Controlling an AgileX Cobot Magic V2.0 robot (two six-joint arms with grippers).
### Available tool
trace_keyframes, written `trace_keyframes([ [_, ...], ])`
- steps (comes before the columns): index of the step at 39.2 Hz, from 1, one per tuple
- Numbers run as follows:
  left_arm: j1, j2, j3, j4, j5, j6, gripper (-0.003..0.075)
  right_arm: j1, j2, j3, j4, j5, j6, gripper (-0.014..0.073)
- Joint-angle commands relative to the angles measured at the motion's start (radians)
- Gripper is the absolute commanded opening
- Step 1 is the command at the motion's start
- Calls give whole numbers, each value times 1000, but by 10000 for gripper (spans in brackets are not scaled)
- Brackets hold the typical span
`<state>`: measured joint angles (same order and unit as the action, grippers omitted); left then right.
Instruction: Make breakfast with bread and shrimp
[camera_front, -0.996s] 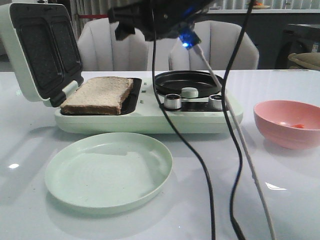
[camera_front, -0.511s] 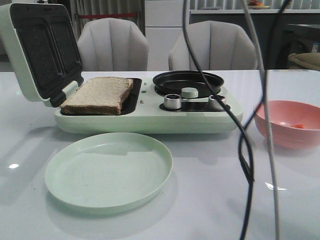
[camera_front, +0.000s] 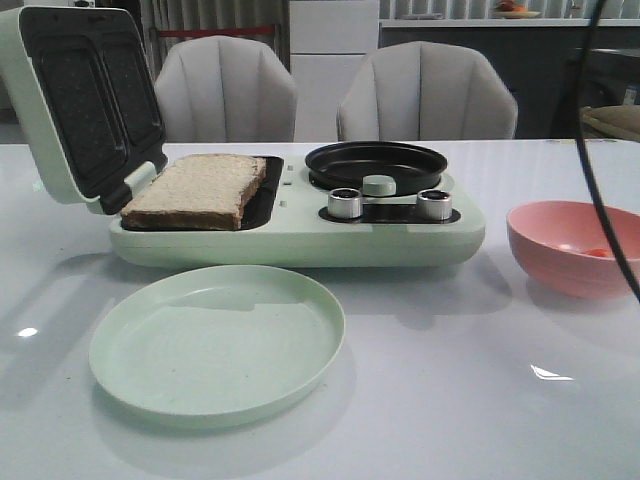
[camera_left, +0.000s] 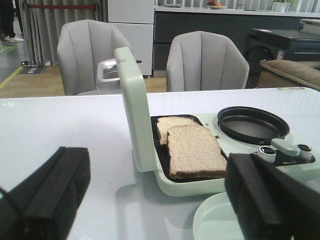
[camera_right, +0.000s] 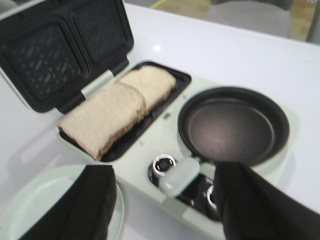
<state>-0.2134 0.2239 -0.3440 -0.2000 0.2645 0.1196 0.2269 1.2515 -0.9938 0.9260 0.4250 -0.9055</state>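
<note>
We see the left gripper (camera_left: 150, 200) hanging empty with fingers spread, the bread (camera_left: 192, 150) ahead of it in the open sandwich maker (camera_front: 290, 235). The slices lie flat, one behind the other. The right gripper (camera_right: 165, 210), also spread, is moving fast, with the maker's knobs ahead of it; the shrimp (camera_front: 598, 252) (tiny, in the pink bowl (camera_front: 540, 250)) lies to its right, so we judge this arm nearer.
</note>
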Motion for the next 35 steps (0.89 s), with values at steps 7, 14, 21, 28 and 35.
trace_keyframes([
  [7, 0, 9, -27, -14, -84, -2, 604, -74, -110, -16, -632, 92, 591, 524],
  [14, 0, 9, -27, -14, -84, -2, 604, -47, -203, -3, -949, 136, 880, 521],
  [21, 0, 9, -27, -14, -84, -2, 604, 52, -336, 88, -988, 31, 906, 521],
  [28, 0, 9, -27, -14, -84, -2, 604, 117, -471, 223, -980, -88, 920, 521],
  [35, 0, 9, -27, -14, -84, -2, 604, 156, -605, 376, -970, -241, 920, 485],
])
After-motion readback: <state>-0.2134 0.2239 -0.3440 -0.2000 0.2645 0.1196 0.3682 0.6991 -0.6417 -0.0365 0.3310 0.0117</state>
